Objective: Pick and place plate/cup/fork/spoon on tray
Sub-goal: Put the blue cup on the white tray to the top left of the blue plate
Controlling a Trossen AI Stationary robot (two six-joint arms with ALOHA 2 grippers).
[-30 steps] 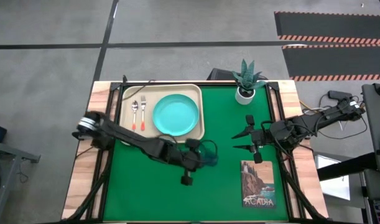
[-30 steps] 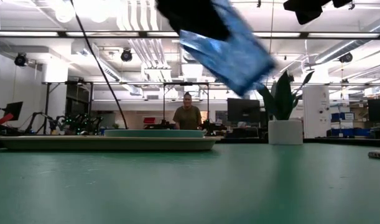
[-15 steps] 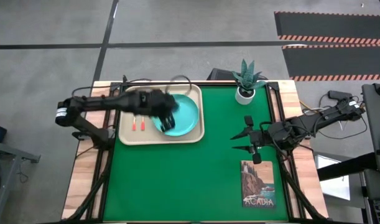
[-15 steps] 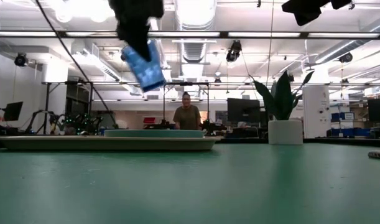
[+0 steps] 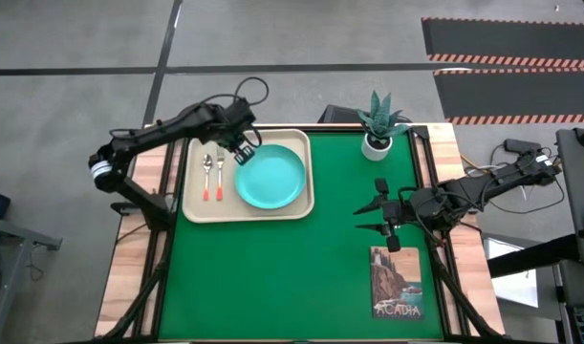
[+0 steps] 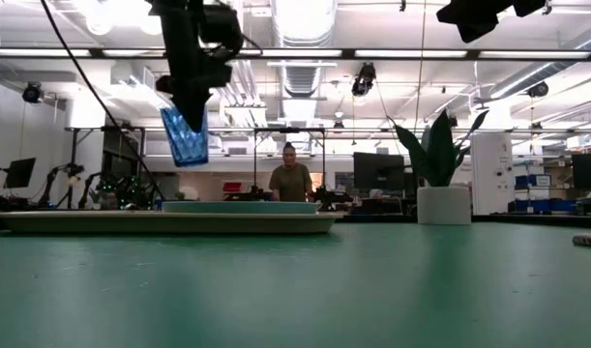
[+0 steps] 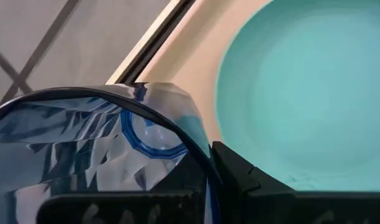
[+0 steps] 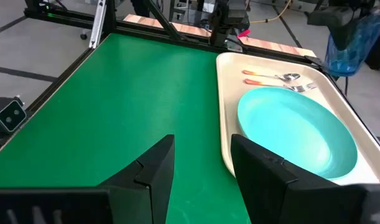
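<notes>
Overhead, you look straight down on the tray [image 5: 198,203]; level with the table, across it; each wrist camera, close, shares its plate [image 8: 295,130].

blue cup [image 6: 185,137], turquoise plate [image 5: 270,177], beige tray [image 5: 306,196].

Spoon [image 5: 206,172], fork [image 5: 219,168] left of plate [image 5: 270,177] on tray [image 5: 301,140].

Open green mat [image 5: 272,268]; plant [image 5: 378,122] perhaps obstructive
</notes>
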